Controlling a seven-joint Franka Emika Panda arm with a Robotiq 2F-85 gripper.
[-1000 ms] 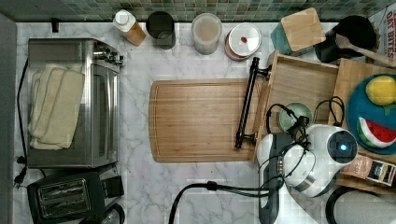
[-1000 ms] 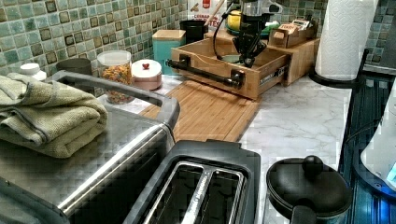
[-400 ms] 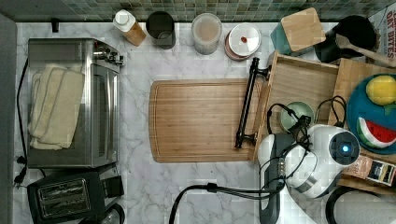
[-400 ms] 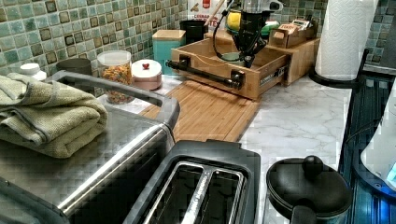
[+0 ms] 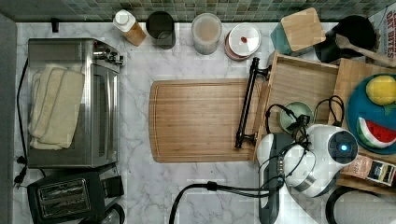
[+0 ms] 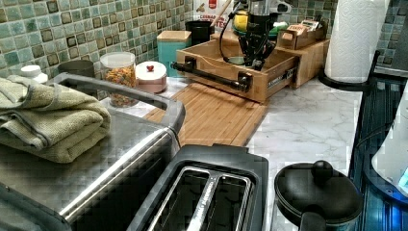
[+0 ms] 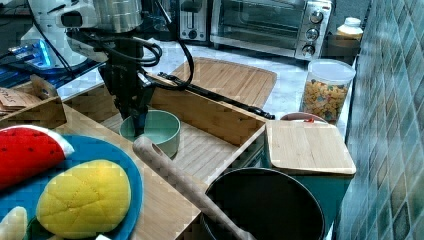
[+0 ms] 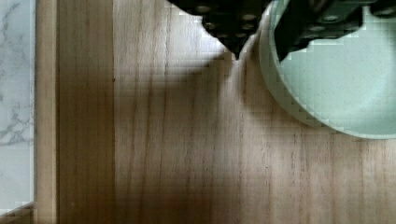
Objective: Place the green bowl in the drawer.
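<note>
Resting inside the shallow light-wood drawer [image 5: 303,84], the small sage-green bowl [image 5: 293,113] sits beneath the arm in the top view. Right view: the black jaws [image 7: 136,120] straddle the bowl's near rim. Wrist view: jaws are opening at that rim [image 8: 268,70].

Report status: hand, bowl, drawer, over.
Hand straddling the green bowl's rim, one finger inside, one outside. Bowl sits on the drawer floor. Grip opening. Nothing in the way.

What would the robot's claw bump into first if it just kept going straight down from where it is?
Most likely the green bowl: the gripper straddles its rim, and below lies the drawer floor.
</note>
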